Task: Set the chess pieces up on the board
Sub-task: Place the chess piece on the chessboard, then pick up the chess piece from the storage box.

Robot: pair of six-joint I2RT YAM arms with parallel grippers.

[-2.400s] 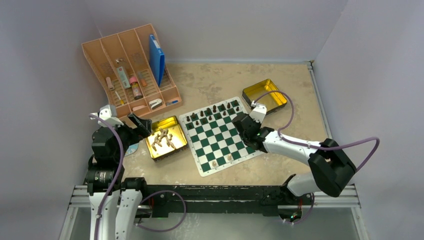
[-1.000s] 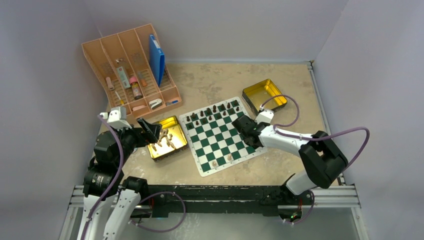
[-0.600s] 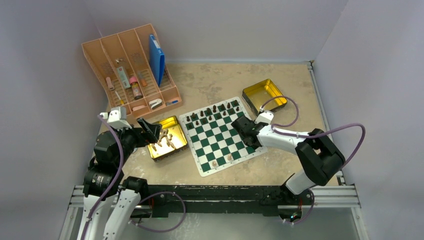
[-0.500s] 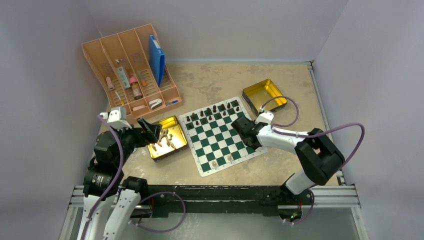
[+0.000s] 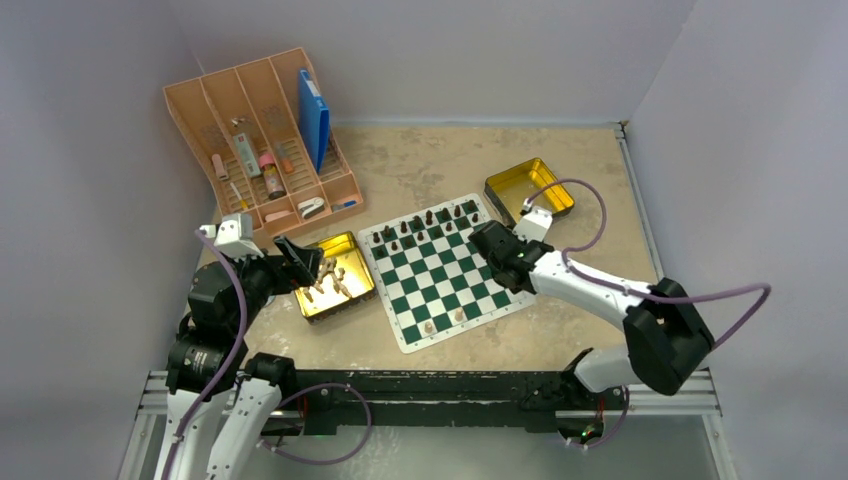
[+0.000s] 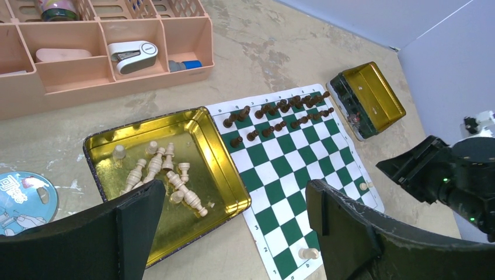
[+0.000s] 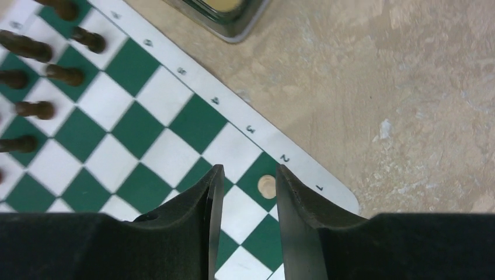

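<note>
Hovering right claw (image 7: pixel 248 170), jaws apart, over tan chess piece (image 7: pixel 267 185)

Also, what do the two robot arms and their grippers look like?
The left arm and right arm are alike: white tube-like segments joined by bulky black joints, a loose purple cable running along each. The left gripper and right gripper each end in two broad, matte black fingers.

Chess pieces (image 6: pixel 164 175) in a tin (image 6: pixel 105 173), left of the board (image 6: pixel 281 153)
</note>
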